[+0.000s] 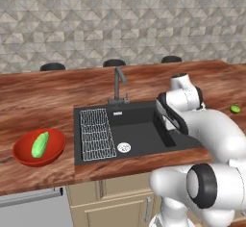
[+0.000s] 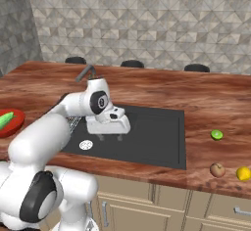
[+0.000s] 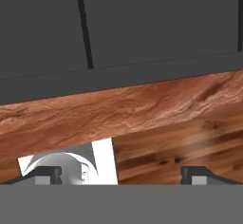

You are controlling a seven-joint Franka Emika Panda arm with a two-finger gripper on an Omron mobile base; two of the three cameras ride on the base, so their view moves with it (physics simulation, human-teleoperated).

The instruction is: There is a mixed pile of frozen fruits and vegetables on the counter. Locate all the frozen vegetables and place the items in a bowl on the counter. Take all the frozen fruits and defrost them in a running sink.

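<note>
In the left base view, the cucumber (image 1: pixel 40 144) is lying inside the red bowl (image 1: pixel 21 154), which is sitting on the counter (image 1: pixel 43 98) to the left of the sink (image 1: pixel 139 132). The faucet (image 1: pixel 118 84) is standing behind the basin, and no water is showing from it. The arm is reaching over the right part of the sink. A lime (image 1: pixel 235 109) is resting on the counter far to the right.

In the right base view, the gripper (image 2: pixel 110 138) is hanging low over the sink (image 2: pixel 157 137) with nothing between its fingers. The lime (image 2: pixel 216 134) is sitting on the wood to the right of the basin, and nearer the front edge the reddish-brown fruit (image 2: pixel 217 170) and the yellow piece (image 2: pixel 243 173) are lying just beside each other. The bowl (image 2: pixel 14 122) is showing at the far left with the cucumber (image 2: pixel 6 120) in it.

In the hand view, the two fingertips (image 3: pixel 47 173) are standing wide apart and empty, looking past the sink's dark wall at a strip of counter (image 3: pixel 156 109).

Judging from this, one vegetable is already in the bowl and the arm is sitting between pickups. The next move is calling for a swing right to the three pieces by the sink, coming down with the jaws spread around one small round piece; the yellow one is belonging in the sink, as are the other two.
</note>
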